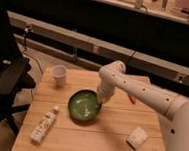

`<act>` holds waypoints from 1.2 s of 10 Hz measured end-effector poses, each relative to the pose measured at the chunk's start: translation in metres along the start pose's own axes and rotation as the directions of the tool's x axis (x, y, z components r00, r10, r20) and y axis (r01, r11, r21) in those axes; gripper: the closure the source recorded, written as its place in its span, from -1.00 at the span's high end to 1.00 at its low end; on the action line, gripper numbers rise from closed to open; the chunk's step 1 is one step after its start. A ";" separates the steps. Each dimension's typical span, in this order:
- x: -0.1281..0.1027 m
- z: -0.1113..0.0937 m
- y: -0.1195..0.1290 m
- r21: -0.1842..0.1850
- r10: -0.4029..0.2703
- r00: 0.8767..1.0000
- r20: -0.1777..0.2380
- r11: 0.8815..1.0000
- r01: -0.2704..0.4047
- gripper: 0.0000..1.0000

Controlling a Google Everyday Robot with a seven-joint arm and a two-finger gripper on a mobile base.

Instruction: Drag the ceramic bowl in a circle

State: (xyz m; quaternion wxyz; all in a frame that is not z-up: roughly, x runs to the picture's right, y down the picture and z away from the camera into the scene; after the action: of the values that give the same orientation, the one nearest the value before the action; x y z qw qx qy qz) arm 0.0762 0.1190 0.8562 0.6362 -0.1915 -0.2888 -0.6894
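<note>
The ceramic bowl point(84, 105) is round, shallow and glossy green with a dark rim, and sits near the middle of the wooden table point(106, 141). My white arm reaches in from the right and bends down over the bowl. My gripper point(103, 99) is at the bowl's right rim, pointing down, and appears to touch it. The arm's wrist hides where the gripper meets the rim.
A small white cup point(59, 75) stands at the table's back left. A white bottle point(44, 125) lies near the front left. A pale crumpled object point(137, 137) lies front right. A small red item point(131, 98) shows behind the arm. A dark chair point(4, 89) stands left of the table.
</note>
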 end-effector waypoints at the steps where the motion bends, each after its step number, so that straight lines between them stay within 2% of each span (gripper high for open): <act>1: 0.002 -0.001 0.000 0.001 0.001 1.000 0.000 1.000 -0.001 -0.72; 6: -0.002 -0.006 0.030 0.030 0.060 0.998 -0.010 0.998 -0.059 -0.72; 12: 0.003 -0.010 0.039 0.045 0.073 0.997 -0.015 0.996 -0.072 -0.72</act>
State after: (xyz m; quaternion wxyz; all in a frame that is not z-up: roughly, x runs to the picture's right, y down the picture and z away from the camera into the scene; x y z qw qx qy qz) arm 0.1157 0.1093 0.8572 0.6673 -0.1817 -0.2916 -0.6608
